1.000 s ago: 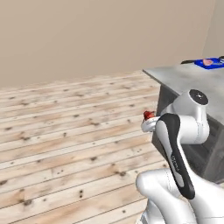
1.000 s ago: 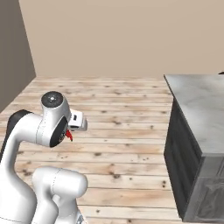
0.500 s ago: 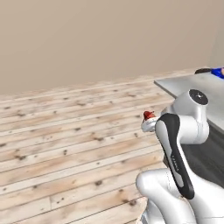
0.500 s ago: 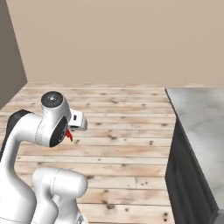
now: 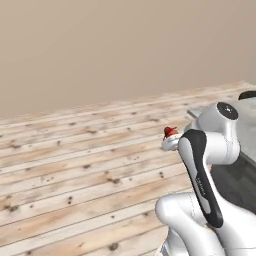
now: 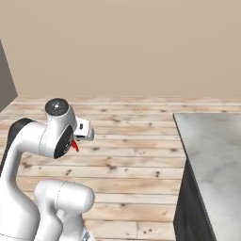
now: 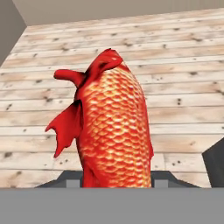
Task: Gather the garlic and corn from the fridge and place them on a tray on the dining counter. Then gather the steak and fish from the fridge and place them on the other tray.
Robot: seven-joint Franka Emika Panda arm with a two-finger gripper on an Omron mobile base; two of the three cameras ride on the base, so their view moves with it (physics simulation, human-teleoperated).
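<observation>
The end effector (image 7: 116, 186) is clenched on the fish (image 7: 113, 127): in the hand view the orange-red scaled body rises straight up from between the finger tips, with red fins spreading to its left and a red tail curled over at the top. Below and behind it lies wooden plank floor (image 7: 183, 65).

In the left base view the arm is folded close to the base, and a small red tip of the fish (image 5: 170, 131) shows just above the white hand. In the right base view a sliver of red fish (image 6: 74, 145) hangs under the hand, close against the arm's upper joint.

The dining table (image 6: 214, 155) stands at the right of the right base view, its grey marbled top on dark cabinets. The part of it in view carries no container. In the left base view a corner of the same table (image 5: 247, 127) lies behind the arm, with a dark rounded object at the frame's right edge, too cropped to identify.
</observation>
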